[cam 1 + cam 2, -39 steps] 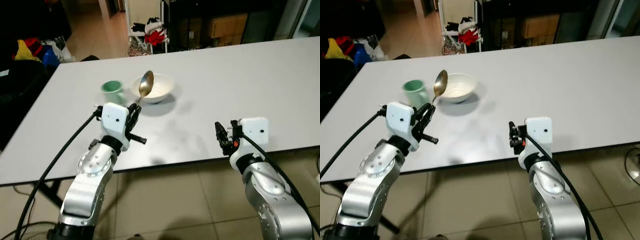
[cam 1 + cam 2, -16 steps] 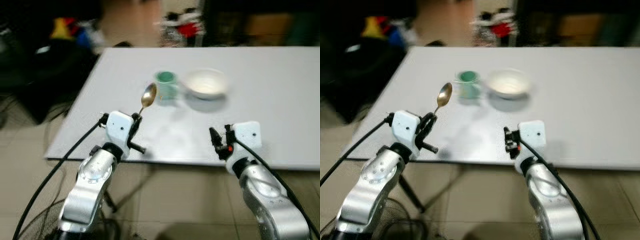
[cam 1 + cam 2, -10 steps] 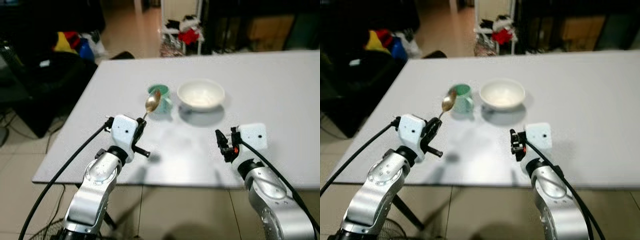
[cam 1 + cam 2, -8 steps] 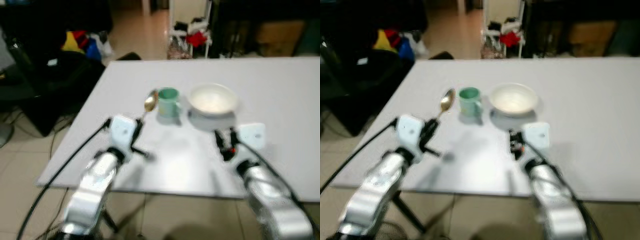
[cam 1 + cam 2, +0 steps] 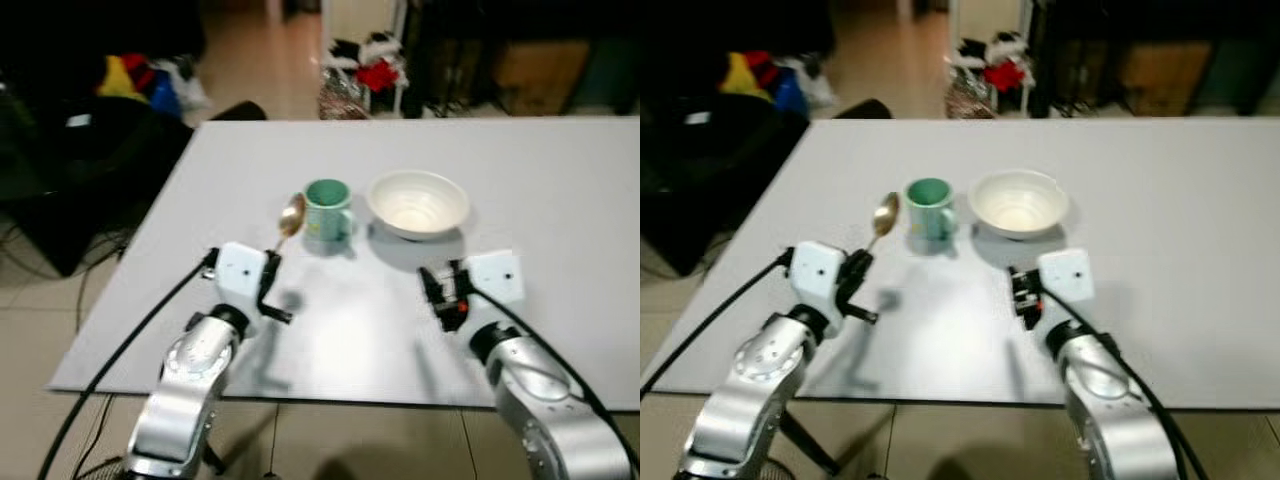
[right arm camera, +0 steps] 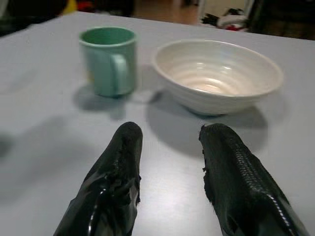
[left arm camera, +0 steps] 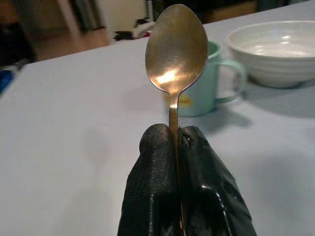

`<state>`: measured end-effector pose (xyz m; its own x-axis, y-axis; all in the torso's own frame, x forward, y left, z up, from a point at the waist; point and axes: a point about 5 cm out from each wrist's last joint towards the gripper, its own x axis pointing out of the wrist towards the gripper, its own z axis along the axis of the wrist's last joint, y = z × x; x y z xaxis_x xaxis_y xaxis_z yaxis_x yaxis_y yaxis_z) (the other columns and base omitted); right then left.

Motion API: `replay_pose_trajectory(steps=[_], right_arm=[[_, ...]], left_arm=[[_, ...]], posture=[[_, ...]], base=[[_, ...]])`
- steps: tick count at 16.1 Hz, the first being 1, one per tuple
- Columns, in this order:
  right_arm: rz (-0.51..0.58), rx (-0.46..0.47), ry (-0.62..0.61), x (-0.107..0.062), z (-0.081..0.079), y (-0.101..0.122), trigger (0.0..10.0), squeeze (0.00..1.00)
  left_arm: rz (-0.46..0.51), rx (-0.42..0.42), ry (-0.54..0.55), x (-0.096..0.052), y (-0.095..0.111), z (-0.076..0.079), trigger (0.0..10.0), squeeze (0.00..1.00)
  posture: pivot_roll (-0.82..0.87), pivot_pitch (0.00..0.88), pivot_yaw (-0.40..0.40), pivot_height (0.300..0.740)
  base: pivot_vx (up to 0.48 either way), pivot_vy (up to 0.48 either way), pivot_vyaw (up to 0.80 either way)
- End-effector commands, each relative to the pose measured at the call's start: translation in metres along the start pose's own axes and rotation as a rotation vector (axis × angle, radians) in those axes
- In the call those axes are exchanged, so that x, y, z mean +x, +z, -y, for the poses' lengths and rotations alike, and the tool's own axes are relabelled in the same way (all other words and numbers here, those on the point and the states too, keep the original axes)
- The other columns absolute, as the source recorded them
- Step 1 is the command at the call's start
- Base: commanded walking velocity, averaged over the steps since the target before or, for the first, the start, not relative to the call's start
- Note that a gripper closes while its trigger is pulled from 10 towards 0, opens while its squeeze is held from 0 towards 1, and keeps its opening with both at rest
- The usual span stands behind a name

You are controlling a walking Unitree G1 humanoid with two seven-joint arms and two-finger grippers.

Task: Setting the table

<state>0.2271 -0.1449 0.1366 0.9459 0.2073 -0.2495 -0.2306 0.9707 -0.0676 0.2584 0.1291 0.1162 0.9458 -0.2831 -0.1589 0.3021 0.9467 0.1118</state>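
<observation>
My left gripper (image 5: 270,268) is shut on the handle of a metal spoon (image 5: 291,215), whose bowl (image 7: 175,49) stands upright above the table, just left of a green mug (image 5: 327,210). To the mug's right sits a white bowl (image 5: 418,203). Over the table's near part, in front of the white bowl, my right gripper (image 5: 436,290) hovers open with nothing between its fingers (image 6: 120,162). In the right wrist view the mug (image 6: 107,59) and the white bowl (image 6: 217,73) lie ahead of that gripper.
The grey table (image 5: 540,190) stretches far to the right and back. Beyond its far edge stand dark furniture, cardboard boxes (image 5: 528,70) and a heap of red and white cloth (image 5: 368,62). Coloured bags (image 5: 150,80) lie on the floor at the left.
The camera has moved, and the mug and bowl now sit nearer the middle of the picture. The spoon stays in my left gripper, now close beside the mug.
</observation>
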Motion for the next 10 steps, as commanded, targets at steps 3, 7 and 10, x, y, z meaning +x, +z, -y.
replay_pose_trajectory(steps=[3, 7, 10], right_arm=[[-0.002, 0.002, 0.003, -0.002, 0.003, 0.002, 10.0, 0.00], [-0.017, -0.003, 0.060, -0.001, 0.003, 0.003, 10.0, 0.00], [-0.014, -0.005, 0.162, -0.004, 0.003, 0.007, 10.0, 0.00]], left_arm=[[-0.005, 0.004, 0.019, 0.000, 0.001, 0.000, 10.0, 0.00], [-0.039, -0.003, 0.029, 0.004, -0.003, -0.005, 10.0, 0.00], [-0.106, 0.049, -0.047, 0.012, -0.008, -0.007, 10.0, 0.00]], posture=[[0.03, 0.000, 0.053, 0.740], [0.04, 0.000, 0.058, 0.740], [0.04, 0.000, 0.062, 0.740]], base=[[0.000, -0.410, 0.00], [0.000, 0.000, 0.00], [0.000, 0.000, 0.00]])
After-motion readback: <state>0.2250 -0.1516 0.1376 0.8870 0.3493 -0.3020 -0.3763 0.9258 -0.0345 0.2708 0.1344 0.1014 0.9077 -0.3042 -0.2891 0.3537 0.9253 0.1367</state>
